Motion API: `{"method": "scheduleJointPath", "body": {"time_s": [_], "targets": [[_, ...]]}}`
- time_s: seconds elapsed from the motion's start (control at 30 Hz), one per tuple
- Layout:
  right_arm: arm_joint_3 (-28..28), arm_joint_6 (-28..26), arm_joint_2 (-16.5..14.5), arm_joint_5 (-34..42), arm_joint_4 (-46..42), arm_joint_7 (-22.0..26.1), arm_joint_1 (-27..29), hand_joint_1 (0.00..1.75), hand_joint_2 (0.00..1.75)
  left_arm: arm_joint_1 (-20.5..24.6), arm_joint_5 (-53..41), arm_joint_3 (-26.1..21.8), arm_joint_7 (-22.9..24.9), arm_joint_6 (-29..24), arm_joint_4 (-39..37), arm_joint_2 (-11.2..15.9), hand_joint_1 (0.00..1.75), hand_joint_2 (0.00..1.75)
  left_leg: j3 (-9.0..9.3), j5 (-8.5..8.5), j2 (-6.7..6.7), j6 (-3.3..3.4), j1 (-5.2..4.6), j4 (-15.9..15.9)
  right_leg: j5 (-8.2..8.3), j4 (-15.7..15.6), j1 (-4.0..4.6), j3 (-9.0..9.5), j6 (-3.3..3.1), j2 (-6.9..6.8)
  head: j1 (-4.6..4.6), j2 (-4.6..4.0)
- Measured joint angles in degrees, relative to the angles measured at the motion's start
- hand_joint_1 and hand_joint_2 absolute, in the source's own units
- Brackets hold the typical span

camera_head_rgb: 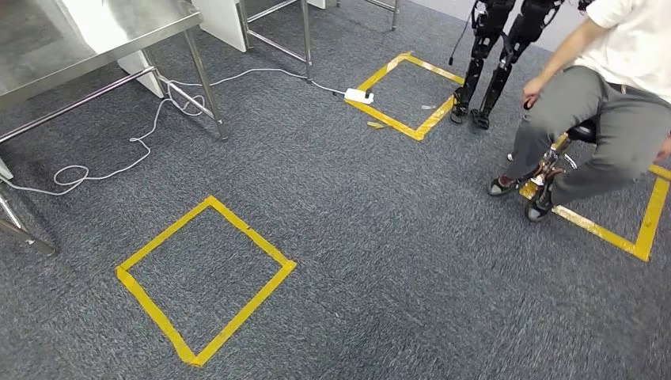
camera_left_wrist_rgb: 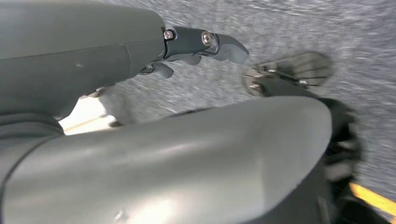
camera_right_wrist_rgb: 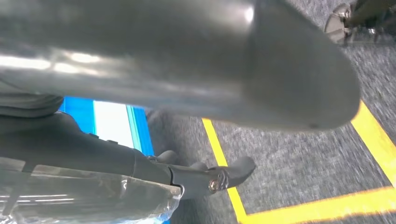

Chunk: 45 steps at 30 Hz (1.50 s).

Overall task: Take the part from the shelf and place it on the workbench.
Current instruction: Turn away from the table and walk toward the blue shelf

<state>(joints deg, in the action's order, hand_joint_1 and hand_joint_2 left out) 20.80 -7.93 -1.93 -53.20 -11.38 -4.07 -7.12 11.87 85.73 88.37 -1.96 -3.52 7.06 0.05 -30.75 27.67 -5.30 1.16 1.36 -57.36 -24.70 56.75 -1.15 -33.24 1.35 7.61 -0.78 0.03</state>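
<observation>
Grey carpet (camera_head_rgb: 380, 237); steel bench (camera_head_rgb: 95, 32) far left; seated person (camera_head_rgb: 601, 119) right; yellow tape square (camera_head_rgb: 204, 279) ahead; white cable (camera_head_rgb: 150, 134) under bench. Right hand (camera_right_wrist_rgb: 140, 182) open, empty. Left hand (camera_left_wrist_rgb: 187, 46) fingers apart, empty.

Under me is grey carpet (camera_head_rgb: 380, 237). A square of yellow tape (camera_head_rgb: 204, 279) lies on it at lower left of my head view, a second taped square (camera_head_rgb: 411, 95) sits at upper centre, and a third (camera_head_rgb: 625, 222) runs off the right edge. A white cable (camera_head_rgb: 150, 134) snakes across the upper left to a white power strip (camera_head_rgb: 358, 96). The steel table's legs (camera_head_rgb: 207, 87) stand on the carpet at upper left.
</observation>
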Motion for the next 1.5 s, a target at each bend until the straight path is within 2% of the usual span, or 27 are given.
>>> {"method": "scheduleJointPath", "body": {"time_s": [0.03,0.1,0.17,0.23,0.27,0.3,0.37,0.43,0.47,0.53,0.6,0.7,0.77,0.8,0.83,0.9,0.97,1.03,1.07,1.13,1.2,1.27,1.3,1.33,1.4,1.47,1.5], "targets": [[0.1,0.1,0.1,0.0,0.0,0.0,0.1,0.0,0.0,0.0,0.0,0.0,0.1,0.0,0.0,0.0,0.0,0.0,0.02,-0.16,0.81,0.29,-0.02,0.2,0.13,0.1,-0.07,-0.42,0.39,0.19,-0.03,0.0],[0.2,0.1,0.1,0.0,0.0,0.0,0.2,0.0,0.0,0.1,-0.1,0.0,0.2,-0.1,0.0,-0.1,0.0,0.0,0.25,-0.6,2.51,1.08,0.05,0.9,-0.96,2.5,0.11,-1.97,0.55,-2.23,0.11,0.0],[0.3,0.2,0.0,0.0,0.0,0.0,0.1,0.0,0.0,0.1,-0.2,0.0,0.2,-0.1,0.0,-0.1,0.0,0.0,0.32,-0.73,4.49,1.5,-0.08,1.1,-4.08,9.3,0.21,-5.44,0.1,-5.79,0.26,0.0],[0.3,0.2,0.0,0.0,0.0,0.0,0.0,0.0,0.0,0.0,-0.5,0.0,0.5,-0.2,0.0,-0.1,0.0,0.0,0.24,-0.7,6.55,1.54,-0.31,1.1,-6.6,16.2,0.05,-8.72,0.2,-6.86,0.29,0.0],[0.4,0.2,0.0,0.0,0.0,0.0,0.1,0.0,0.0,0.0,-0.6,0.0,0.6,-0.3,0.0,-0.1,0.0,0.0,0.21,-0.69,7.47,1.52,-0.36,1.1,-6.75,17.2,-0.05,-8.94,0.55,-7.04,0.3,0.0],[0.4,0.2,0.1,0.0,0.0,0.0,0.2,0.0,0.0,0.0,-0.7,0.0,0.7,-0.3,0.0,-0.2,0.0,0.0,0.24,-0.66,8.3,1.46,-0.37,1.1,-6.02,15.6,-0.18,-7.78,1.05,-7.31,0.32,-0.01],[0.5,0.2,0.0,0.0,0.0,0.0,0.3,0.0,0.0,0.1,-0.9,0.0,0.7,-0.3,0.0,-0.2,0.0,0.0,0.45,-0.51,9.71,1.14,-0.42,1.0,-3.5,7.3,-0.44,-2.76,1.86,-9.34,0.39,0.0],[0.6,0.3,0.0,0.1,0.0,0.1,0.0,0.0,0.0,0.2,-1.0,0.0,0.7,-0.4,0.0,-0.2,0.0,0.0,0.75,-0.2,10.89,0.46,-0.77,1.0,-1.84,1.1,-0.24,0.91,1.72,-11.55,0.34,0.01],[0.7,0.3,0.0,0.1,0.0,0.1,0.0,0.0,0.0,0.2,-1.0,0.0,0.7,-0.4,0.0,-0.2,0.0,0.0,0.92,-0.09,11.43,0.11,-0.91,0.9,-1.62,0.2,-0.04,1.35,1.36,-11.94,0.27,0.01],[0.8,0.4,0.0,0.1,0.0,0.1,0.1,0.0,0.0,0.4,-1.1,0.0,0.8,-0.5,0.0,-0.2,0.0,0.0,1.11,0.05,12.32,-0.56,-0.74,0.9,-1.3,0.2,0.04,0.96,0.57,-10.59,0.04,0.0],[0.9,0.5,0.0,0.2,0.0,0.2,0.2,0.0,0.0,0.6,-1.2,0.0,0.9,-0.6,0.0,-0.2,0.0,0.0,0.53,1.62,10.57,-1.15,-0.27,-0.8,-1.01,0.1,-0.21,0.9,-0.28,-9.34,-0.1,-0.01],[1.0,0.5,0.0,0.3,0.0,0.4,0.2,0.0,0.0,0.5,-1.4,0.0,1.0,-0.6,0.0,-0.2,0.0,0.0,-4.08,7.55,6.02,-1.3,-0.03,-11.3,-0.68,0.0,-0.12,0.89,-1.37,-7.32,-0.3,0.0],[1.1,0.6,0.0,0.3,0.0,0.6,0.2,0.0,0.0,0.3,-1.5,0.0,1.2,-0.6,0.0,-0.3,0.0,0.0,-6.71,8.82,5.26,-1.11,-0.04,-16.4,-0.61,0.0,0.23,0.85,-1.55,-5.63,-0.29,0.01],[1.2,0.7,0.0,0.3,0.0,0.7,0.3,0.0,0.0,0.2,-1.6,0.0,1.2,-0.6,0.0,-0.3,0.0,0.0,-6.58,7.64,5.11,-0.91,-0.05,-15.8,-0.61,0.1,0.35,0.9,-1.55,-4.76,-0.3,0.01],[1.2,0.7,0.0,0.3,0.0,0.7,0.3,0.0,0.0,0.2,-1.6,0.0,1.2,-0.6,0.0,-0.3,0.0,0.0,-5.39,5.55,4.78,-0.65,-0.05,-12.9,-0.61,0.2,0.41,0.98,-1.54,-3.9,-0.3,0.01],[1.3,0.8,-0.1,0.3,0.0,0.7,0.4,0.0,0.0,0.3,-1.7,0.0,1.2,-0.7,0.0,-0.2,0.0,0.0,-1.92,1.46,2.41,-0.04,-0.02,-5.1,-0.58,0.4,0.6,0.99,-1.45,-2.31,-0.28,0.0],[1.3,0.9,-0.2,0.3,0.0,0.7,0.3,0.0,0.0,0.3,-1.7,0.0,1.2,-0.7,0.0,-0.1,0.0,0.0,-0.12,0.22,0.52,0.23,-0.12,-0.9,-0.38,0.5,0.67,0.52,-1.08,-0.99,-0.26,0.0],[1.5,0.9,-0.2,0.3,0.0,0.7,0.3,0.0,0.0,0.4,-1.9,0.0,1.3,-0.8,0.0,-0.1,0.0,0.0,0.04,0.21,1.3,0.48,-0.38,-0.3,0.03,0.4,0.54,-0.24,-0.34,0.19,-0.26,0.01],[1.6,0.9,-0.2,0.3,0.0,0.7,0.5,0.0,0.0,0.5,-2.0,0.0,1.3,-0.9,0.0,-0.2,0.0,0.0,0.13,-0.08,2.01,0.79,-0.41,0.1,0.03,0.7,0.53,-0.66,-0.06,-0.29,-0.25,0.0],[1.7,0.9,-0.2,0.3,0.0,0.7,0.5,0.0,0.0,0.7,-2.1,0.0,1.3,-1.1,0.0,-0.2,0.0,0.0,0.26,-0.6,3.6,1.48,-0.38,0.8,-1.67,3.9,0.61,-2.62,-0.01,-3.29,-0.03,0.01],[1.7,0.9,-0.3,0.3,0.0,0.7,0.3,0.0,0.0,0.6,-2.2,0.0,1.3,-1.2,0.0,-0.2,0.0,0.0,0.17,-0.69,5.42,1.78,-0.57,0.9,-5.21,11.3,0.41,-6.35,-0.26,-6.26,0.18,0.01],[1.8,0.9,-0.3,0.3,0.0,0.7,0.3,0.0,0.0,0.6,-2.2,0.0,1.3,-1.2,0.0,-0.2,0.0,0.0,0.09,-0.65,7.32,1.79,-0.7,0.9,-7.18,17.2,0.01,-9.06,0.27,-6.89,0.26,0.01],[1.8,0.9,-0.3,0.3,0.0,0.7,0.4,0.0,0.0,0.6,-2.2,0.0,1.3,-1.2,0.0,-0.2,0.0,0.0,0.09,-0.61,8.13,1.73,-0.7,0.9,-6.84,17.0,-0.21,-8.73,0.84,-7.09,0.32,0.0],[1.8,0.9,-0.3,0.3,0.0,0.7,0.5,0.0,0.0,0.6,-2.2,0.0,1.3,-1.2,0.0,-0.2,0.0,0.0,0.13,-0.55,8.9,1.63,-0.69,0.9,-5.77,14.4,-0.45,-7.2,1.5,-7.5,0.36,0.01],[1.8,0.9,-0.3,0.3,0.0,0.7,0.5,0.0,0.0,0.7,-2.2,0.0,1.3,-1.2,0.0,-0.2,0.0,0.0,0.32,-0.27,10.23,1.14,-0.81,0.8,-3.02,6.1,-0.75,-2.33,2.42,-9.94,0.43,0.0],[1.8,0.9,-0.3,0.3,0.0,0.7,0.3,0.0,0.0,0.7,-2.2,0.0,1.3,-1.2,0.0,-0.2,0.0,0.0,0.66,0.07,11.42,0.4,-1.11,0.7,-1.47,1.3,-0.51,0.37,2.03,-11.77,0.26,0.0],[1.8,0.9,-0.4,0.3,0.0,0.7,0.3,0.0,0.0,0.8,-2.2,0.0,1.3,-1.2,0.0,-0.1,0.0,0.0,0.83,0.19,12.01,0.05,-1.21,0.7,-1.26,0.8,-0.23,0.5,1.59,-11.75,0.17,0.0]]}}
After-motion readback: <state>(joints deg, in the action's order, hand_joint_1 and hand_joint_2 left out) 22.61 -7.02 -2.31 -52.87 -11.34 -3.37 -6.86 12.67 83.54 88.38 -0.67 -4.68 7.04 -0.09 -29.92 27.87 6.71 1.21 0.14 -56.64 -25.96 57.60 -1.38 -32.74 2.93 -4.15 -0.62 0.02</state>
